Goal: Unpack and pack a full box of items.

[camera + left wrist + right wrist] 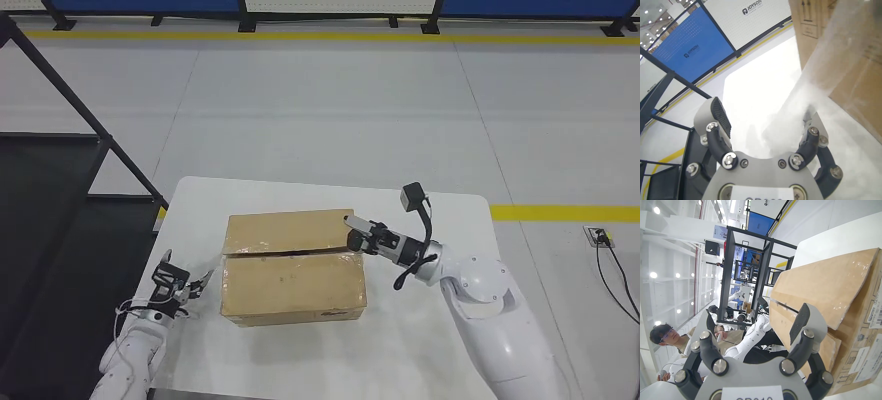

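Pale floor [300,110] crossed by a yellow line [300,36] runs out to blue and white panels [340,8] at the far end, and a black rack [70,200] stands at the left of the white surface [410,345]. A cardboard box [292,265] sits in the middle of that surface with its two top flaps folded over. The far flap [285,230] is tilted up a little at its free edge, so a dark slit shows between it and the near flap [292,285]. The right arm [470,285] stretches in low from the right side, forearm nearly level. It brings the right pincer [352,235] to the box's right end at the seam. In the right wrist view this pincer [755,313] is released, its fingers [798,323] spread wide. One finger lies over the near flap [783,321] just beside the slit, though I cannot tell whether it touches, and the other stands out past the box. The raised far flap [819,281] and paper labels [874,313] on the box's end wall show there too. The left arm [135,350] is bent at the near left corner of the surface. It holds the left pincer [185,272] near the box's left side but apart from it. This pincer [764,113] is also released, gripping nothing, with the box wall [857,66] rising just beyond it.
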`<state>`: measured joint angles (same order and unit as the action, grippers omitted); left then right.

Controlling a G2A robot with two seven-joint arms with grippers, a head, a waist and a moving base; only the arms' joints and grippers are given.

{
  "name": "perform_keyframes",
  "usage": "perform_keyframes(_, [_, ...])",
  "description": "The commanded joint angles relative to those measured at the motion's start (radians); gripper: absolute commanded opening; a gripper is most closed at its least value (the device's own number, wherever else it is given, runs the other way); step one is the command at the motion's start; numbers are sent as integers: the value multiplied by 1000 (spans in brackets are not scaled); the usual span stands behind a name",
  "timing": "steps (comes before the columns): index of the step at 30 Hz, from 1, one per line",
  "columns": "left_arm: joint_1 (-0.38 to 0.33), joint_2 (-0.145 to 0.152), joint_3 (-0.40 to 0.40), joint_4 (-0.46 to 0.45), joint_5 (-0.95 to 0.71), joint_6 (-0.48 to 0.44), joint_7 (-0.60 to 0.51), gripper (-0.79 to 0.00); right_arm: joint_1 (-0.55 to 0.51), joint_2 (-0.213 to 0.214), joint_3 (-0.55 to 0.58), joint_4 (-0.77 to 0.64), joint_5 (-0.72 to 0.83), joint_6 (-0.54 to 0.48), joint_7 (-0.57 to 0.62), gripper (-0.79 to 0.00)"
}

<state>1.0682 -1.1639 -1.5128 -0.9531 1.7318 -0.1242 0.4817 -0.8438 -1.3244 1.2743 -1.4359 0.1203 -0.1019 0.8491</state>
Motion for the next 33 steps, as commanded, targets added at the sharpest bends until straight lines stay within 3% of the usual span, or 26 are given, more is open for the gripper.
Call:
perform_keyframes(1, [-14, -5, -2, 15, -31, 50, -14, 0, 5, 0, -4, 4, 1, 2, -1, 0])
perform_keyframes(5, [-41, -17, -8, 27, -120, 125, -28, 0, 13, 2, -14, 9, 4, 3, -2, 0])
perform_keyframes(16, [-82, -34, -19, -38, -263, 177, -31, 0, 14, 7, -26, -1, 3, 5, -8, 0])
perform_keyframes(27, [69, -49, -62, -258, -376, 334, 74, 0, 4, 16, -22, -11, 7, 7, -16, 0])
perform_keyframes(33, [147, -58, -78, -359, -393, 430, 111, 0, 48, 11, -60, 42, 12, 102, -16, 0])
